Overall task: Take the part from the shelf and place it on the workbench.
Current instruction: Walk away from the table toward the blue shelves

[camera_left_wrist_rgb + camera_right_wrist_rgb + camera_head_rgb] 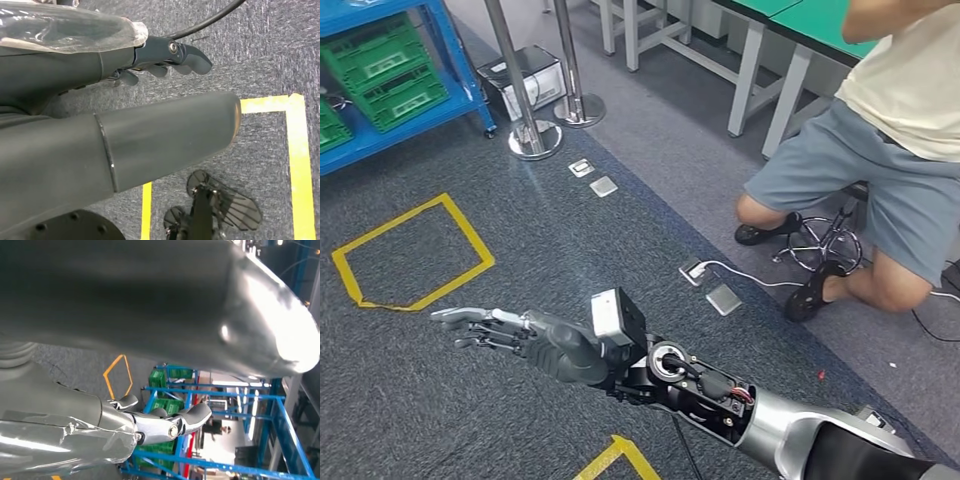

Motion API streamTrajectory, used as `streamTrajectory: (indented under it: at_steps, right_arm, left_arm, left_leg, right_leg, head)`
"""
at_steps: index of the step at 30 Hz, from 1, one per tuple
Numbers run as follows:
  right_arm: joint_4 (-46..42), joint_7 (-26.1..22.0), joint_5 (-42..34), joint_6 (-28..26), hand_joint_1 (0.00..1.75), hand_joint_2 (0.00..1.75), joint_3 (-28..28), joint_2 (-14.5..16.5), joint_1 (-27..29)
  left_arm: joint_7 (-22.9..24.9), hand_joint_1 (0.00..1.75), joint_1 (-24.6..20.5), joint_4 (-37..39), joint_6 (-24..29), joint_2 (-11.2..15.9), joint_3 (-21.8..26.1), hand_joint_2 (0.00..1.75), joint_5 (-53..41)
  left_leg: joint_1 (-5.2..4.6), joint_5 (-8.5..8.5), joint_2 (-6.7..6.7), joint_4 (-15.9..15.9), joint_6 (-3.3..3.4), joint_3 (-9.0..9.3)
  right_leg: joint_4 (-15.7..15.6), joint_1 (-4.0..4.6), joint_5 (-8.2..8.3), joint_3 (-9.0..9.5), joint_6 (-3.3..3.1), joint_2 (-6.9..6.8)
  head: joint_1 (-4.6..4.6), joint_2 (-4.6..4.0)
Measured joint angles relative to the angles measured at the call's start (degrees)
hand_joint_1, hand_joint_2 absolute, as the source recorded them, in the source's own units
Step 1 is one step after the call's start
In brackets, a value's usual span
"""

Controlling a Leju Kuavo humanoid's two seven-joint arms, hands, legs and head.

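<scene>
My right hand (518,338) reaches out to the left over the dark carpet, fingers stretched flat and apart, holding nothing. In the right wrist view its fingers (177,422) point toward a blue shelf (234,396) with green crates (166,376). The head view puts that blue shelf (452,95) at the far top left, its green crates (384,75) well beyond the hand. I cannot make out a part on it. My left hand (166,56) hangs over the floor with fingers loosely extended and nothing in it. Green-topped workbenches (810,25) stand at the top right.
A person (901,150) sits low on a stool at the right, feet on the carpet. Two metal posts on round bases (535,140) stand near the shelf. A yellow tape square (410,250) marks the floor; floor sockets (724,298) and a white cable lie mid-right.
</scene>
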Motion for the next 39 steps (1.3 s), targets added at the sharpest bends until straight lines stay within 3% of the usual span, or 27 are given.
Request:
streamTrajectory:
  at_steps: [2, 4, 6, 8, 9, 10, 12, 14, 16, 17, 18, 20, 22, 23, 24, 25, 26, 28, 30, 31, 34, 36, 38, 39]
  right_arm:
    - [0.0, 0.0, 0.0, 0.0, 0.0, 0.0, 0.0, 0.0, 0.0]
    - [0.0, 0.0, 0.0, 0.0, 0.0, 0.0, 0.0, 0.0, 0.0]
    - [-0.1, 0.0, 0.0, 0.1, 0.0, 0.0, 0.0, 0.0, 0.0]
    - [-0.1, 0.0, 0.0, 0.1, 0.0, 0.0, 0.0, 0.0, 0.0]
    - [-0.1, 0.0, 0.0, 0.1, 0.0, 0.0, 0.0, -0.1, 0.1]
    - [-0.1, 0.0, 0.0, 0.1, 0.0, 0.0, 0.0, -0.1, 0.1]
    - [-0.1, 0.1, 0.0, 0.1, 0.0, 0.0, 0.0, -0.1, 0.0]
    - [-0.1, 0.1, 0.0, 0.1, 0.0, 0.0, 0.0, -0.1, 0.0]
    - [-0.1, 0.1, 0.0, 0.1, 0.0, 0.0, 0.0, -0.1, 0.0]
    - [-0.1, 0.1, 0.0, 0.1, 0.0, 0.0, 0.0, -0.1, 0.0]
    - [-0.1, 0.2, 0.0, 0.1, 0.0, 0.0, 0.0, -0.1, -0.1]
    - [-0.1, 0.1, 0.0, 0.1, 0.0, 0.0, 0.0, 0.0, -0.1]
    - [-0.1, 0.1, 0.0, 0.2, 0.0, 0.0, 0.0, 0.0, 0.0]
    - [-0.1, 0.2, 0.0, 0.2, 0.0, 0.0, 0.0, 0.0, 0.0]
    - [-0.1, 0.2, 0.0, 0.2, 0.0, 0.0, 0.0, 0.0, 0.0]
    - [-0.1, 0.2, 0.0, 0.2, 0.0, 0.0, 0.0, 0.0, 0.1]
    - [-0.1, 0.2, 0.0, 0.2, 0.0, 0.0, 0.0, 0.0, 0.1]
    - [-0.1, 0.2, 0.0, 0.2, 0.0, 0.0, 0.0, 0.0, 0.0]
    - [-0.1, 0.2, 0.0, 0.2, 0.0, 0.0, 0.0, 0.0, 0.0]
    - [-0.1, 0.2, 0.0, 0.2, 0.0, 0.0, 0.0, 0.0, 0.0]
    - [-0.1, 0.2, 0.0, 0.3, 0.0, 0.0, 0.1, 0.0, -0.1]
    - [-0.1, 0.1, 0.0, 0.3, 0.0, 0.0, 0.0, 0.0, -0.1]
    - [-0.1, 0.0, 0.1, 0.4, 0.0, 0.0, 0.0, -0.1, 0.0]
    - [-0.1, 0.0, 0.2, 0.4, 0.0, 0.0, 0.0, -0.1, 0.1]
  left_arm:
    - [0.0, 0.0, 0.0, 0.0, 0.0, 0.0, 0.0, 0.0, 0.0]
    - [0.0, 0.0, 0.1, 0.0, 0.0, 0.0, 0.0, 0.0, 0.0]
    - [0.0, 0.0, 0.1, 0.0, 0.0, 0.0, 0.0, 0.0, 0.1]
    - [0.0, 0.0, 0.0, 0.0, 0.0, 0.0, 0.0, 0.0, 0.2]
    - [0.0, 0.0, 0.0, 0.0, 0.0, 0.0, 0.0, 0.0, 0.2]
    - [0.0, 0.0, 0.0, 0.0, 0.0, 0.0, 0.0, 0.0, 0.2]
    - [0.1, 0.0, 0.0, 0.0, 0.0, -0.1, 0.0, 0.0, 0.2]
    - [0.1, 0.0, 0.0, 0.0, 0.0, -0.2, 0.0, 0.0, 0.2]
    - [0.1, 0.0, 0.0, 0.0, 0.0, -0.2, 0.0, 0.0, 0.2]
    - [0.1, 0.0, 0.1, 0.0, 0.0, -0.2, 0.0, 0.0, 0.2]
    - [0.1, 0.0, 0.2, 0.0, 0.0, -0.2, 0.0, 0.0, 0.2]
    - [0.1, 0.0, 0.3, 0.0, 0.0, -0.2, 0.0, 0.0, 0.2]
    - [0.1, 0.0, 0.1, 0.0, 0.0, -0.2, 0.0, 0.0, 0.2]
    - [0.1, 0.0, 0.0, 0.0, 0.0, -0.2, 0.0, 0.0, 0.2]
    - [0.1, 0.0, 0.0, 0.0, 0.0, -0.2, 0.0, 0.0, 0.2]
    - [0.1, 0.0, 0.1, 0.0, 0.0, -0.2, 0.0, 0.0, 0.2]
    - [0.1, 0.0, 0.1, 0.0, 0.0, -0.2, 0.0, 0.0, 0.2]
    - [0.2, 0.0, 0.1, 0.0, 0.0, -0.2, 0.0, 0.0, 0.2]
    - [0.2, 0.0, 0.0, 0.0, 0.0, -0.1, 0.0, 0.0, 0.2]
    - [0.2, 0.0, 0.0, 0.0, 0.0, -0.1, 0.0, 0.0, 0.2]
    - [0.2, 0.0, 0.0, 0.0, 0.0, -0.1, 0.0, 0.0, 0.2]
    - [0.2, 0.0, 0.0, 0.0, 0.0, -0.1, 0.0, 0.0, 0.2]
    - [0.2, 0.0, 0.0, 0.0, 0.0, -0.1, 0.0, 0.0, 0.2]
    - [0.2, 0.0, 0.0, 0.0, 0.0, -0.1, 0.0, 0.0, 0.2]
  left_leg:
    - [-0.13, -0.06, -0.78, -0.5, 0.67, 0.04]
    - [0.17, 0.04, -1.62, -0.8, 1.19, 0.29]
    - [0.44, 0.15, -2.37, -1.1, 1.7, 0.58]
    - [0.4, 0.11, -3.31, -1.1, 2.01, 0.6]
    - [0.38, 0.08, -3.9, -1.1, 2.04, 0.63]
    - [0.36, 0.03, -4.52, -1.0, 2.04, 0.69]
    - [0.38, -0.16, -5.83, -0.7, 1.88, 0.85]
    - [0.29, -0.4, -7.01, -0.2, 1.49, 0.66]
    - [0.37, -0.39, -7.91, 0.1, 0.91, 0.18]
    - [0.49, -0.3, -8.35, 0.0, 0.56, 0.02]
    - [0.6, -0.36, -8.19, 0.0, 0.24, -0.04]
    - [0.58, -1.89, -6.12, 2.4, -0.43, -1.15]
    - [0.65, -5.39, -3.7, 9.6, -1.03, -4.71]
    - [0.76, -6.98, -3.32, 13.7, -1.27, -6.87]
    - [0.86, -7.86, -3.16, 16.7, -1.43, -8.5]
    - [0.93, -7.51, -3.07, 17.5, -1.5, -8.99]
    - [0.96, -6.08, -2.91, 15.7, -1.49, -8.21]
    - [0.85, -1.93, -1.36, 7.1, -1.17, -3.81]
    - [0.44, 0.13, 0.08, 0.7, -0.47, -0.62]
    - [0.23, 0.16, 0.26, -0.2, -0.12, -0.23]
    - [0.31, 0.19, -1.24, -0.5, 0.8, -0.18]
    - [0.63, 0.31, -2.05, -0.9, 1.43, 0.13]
    - [0.59, 0.26, -2.89, -0.8, 1.83, 0.19]
    - [0.55, 0.23, -3.44, -0.8, 1.9, 0.21]
  right_leg:
    - [-0.1, 0.12, -0.26, 0.21, 0.51, -0.74]
    - [1.0, -0.02, -1.37, 0.05, 1.09, -0.14]
    - [6.7, -0.23, -4.59, -2.38, 1.55, 1.82]
    - [15.1, -0.27, -8.02, -6.47, 1.81, 2.93]
    - [17.5, -0.27, -8.47, -7.81, 1.87, 3.09]
    - [17.6, -0.27, -7.69, -8.07, 1.86, 3.18]
    - [11.2, -0.29, -3.33, -5.55, 1.59, 3.95]
    - [3.8, -0.45, -0.05, -2.39, 1.17, 5.91]
    - [1.2, -0.44, 0.36, -1.39, 0.84, 6.86]
    - [0.9, -0.41, 0.41, -1.26, 0.61, 6.5]
    - [0.7, -0.4, 0.53, -1.09, 0.3, 6.06]
    - [0.1, -0.59, 0.81, -0.6, -0.36, 5.02]
    - [-0.1, -0.64, 0.83, -0.45, -0.67, 3.87]
    - [-0.1, -0.62, 0.78, -0.48, -0.74, 3.27]
    - [-0.1, -0.61, 0.72, -0.49, -0.77, 2.76]
    - [-0.1, -0.62, 0.64, -0.46, -0.77, 2.24]
    - [-0.1, -0.64, 0.54, -0.36, -0.72, 1.76]
    - [-0.1, -0.58, 0.23, 0.0, -0.41, 0.92]
    - [-0.1, -0.24, -0.14, 0.28, 0.08, 0.3]
    - [-0.1, -0.08, -0.29, 0.36, 0.32, -0.01]
    - [0.4, -0.09, -1.15, 0.55, 1.11, -0.37]
    - [4.7, -0.25, -3.89, -1.1, 1.52, 1.16]
    - [13.0, -0.3, -7.69, -4.97, 1.66, 2.67]
    - [16.4, -0.29, -8.69, -6.77, 1.71, 2.95]
  head:
    - [0.2, 0.0]
    - [0.31, 0.0]
    - [0.71, 0.0]
    - [1.2, 0.0]
    - [1.35, 0.0]
    - [1.45, 0.0]
    - [1.68, 0.0]
    - [1.8, 0.0]
    - [1.67, 0.0]
    - [1.62, -0.01]
    - [1.59, -0.01]
    - [1.08, -0.01]
    - [0.38, -0.01]
    - [0.2, -0.01]
    - [0.12, 0.0]
    - [0.07, 0.0]
    - [0.02, 0.0]
    - [-0.08, 0.0]
    - [-0.06, 0.0]
    - [0.02, 0.0]
    - [0.28, -0.01]
    - [0.58, -0.01]
    - [1.1, 0.0]
    - [1.3, 0.0]
